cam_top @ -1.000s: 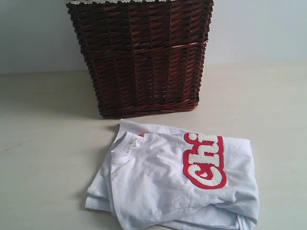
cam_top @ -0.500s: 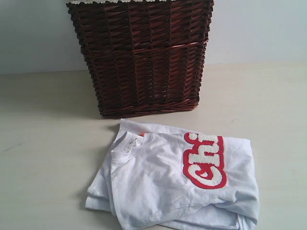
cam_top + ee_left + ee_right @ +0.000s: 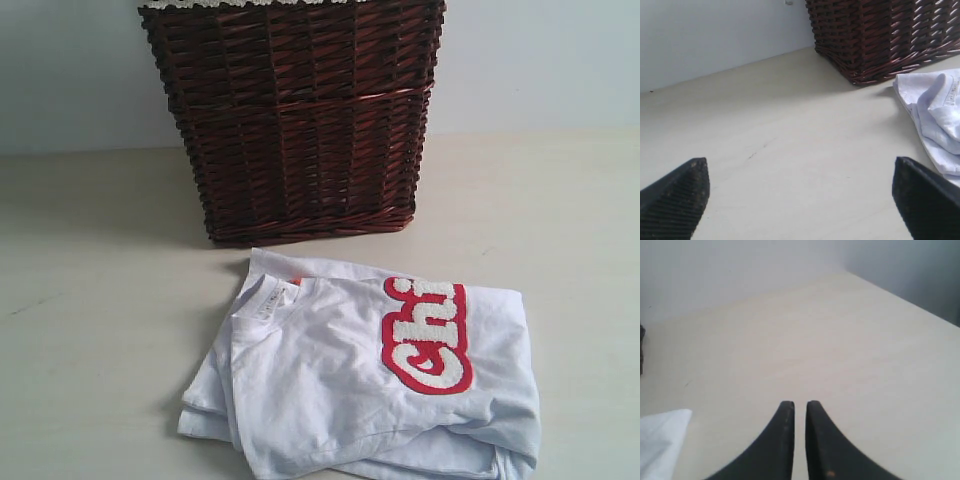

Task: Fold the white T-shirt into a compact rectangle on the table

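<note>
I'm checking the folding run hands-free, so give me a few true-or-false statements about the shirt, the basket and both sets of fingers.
1. The white T-shirt lies folded on the table in front of the wicker basket. True.
2. The left fingers are clamped on the shirt. False: they stand wide apart over bare table, holding nothing.
3. The right fingers are almost together with nothing between them. True.
4. The red lettering is folded out of sight. False: it shows on top of the shirt.
</note>
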Robot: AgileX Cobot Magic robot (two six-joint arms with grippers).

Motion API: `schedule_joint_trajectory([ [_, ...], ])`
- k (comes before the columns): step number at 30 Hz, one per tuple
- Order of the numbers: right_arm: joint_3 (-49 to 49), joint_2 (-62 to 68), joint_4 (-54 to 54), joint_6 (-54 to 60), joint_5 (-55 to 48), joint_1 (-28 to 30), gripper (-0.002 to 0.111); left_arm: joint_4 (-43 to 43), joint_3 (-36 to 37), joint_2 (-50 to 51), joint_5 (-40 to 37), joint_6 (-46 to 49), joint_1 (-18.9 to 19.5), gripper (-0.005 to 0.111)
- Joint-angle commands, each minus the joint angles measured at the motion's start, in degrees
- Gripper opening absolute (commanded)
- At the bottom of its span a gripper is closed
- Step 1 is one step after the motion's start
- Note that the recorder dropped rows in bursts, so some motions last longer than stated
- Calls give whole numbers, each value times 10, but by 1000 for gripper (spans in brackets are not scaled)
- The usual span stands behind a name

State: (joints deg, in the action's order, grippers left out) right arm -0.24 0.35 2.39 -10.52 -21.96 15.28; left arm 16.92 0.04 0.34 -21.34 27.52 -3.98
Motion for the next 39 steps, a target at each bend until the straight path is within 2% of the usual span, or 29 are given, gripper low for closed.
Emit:
schedule_joint_trajectory([
  [1,2,-3,43,3,24,-85,10,0,0,-3,1,-1,2,94],
  [3,2,-3,56,-1,24,-166,10,0,0,-3,1,-1,2,94],
  [5,2,-3,72,-1,24,-198,10,0,0,-3,1,-1,2,94],
  [14,2,-3,57,2,33,-182,10,0,0,-3,1,-1,2,94],
  [16,2,-3,-50,3,82,-182,10,0,0,-3,1,-1,2,94],
  [18,2,-3,-159,1,85,-182,10,0,0,-3,1,-1,2,94],
  [21,2,-3,-246,0,84,-182,10,0,0,-3,1,-1,2,94],
  [31,2,-3,-252,0,84,-182,10,-2,0,-3,1,-1,2,94],
  [36,2,-3,-252,0,84,-182,10,-7,0,-3,0,-1,52,94],
  [39,2,-3,-252,0,84,-182,10,45,0,-3,-5,-7,91,94],
])
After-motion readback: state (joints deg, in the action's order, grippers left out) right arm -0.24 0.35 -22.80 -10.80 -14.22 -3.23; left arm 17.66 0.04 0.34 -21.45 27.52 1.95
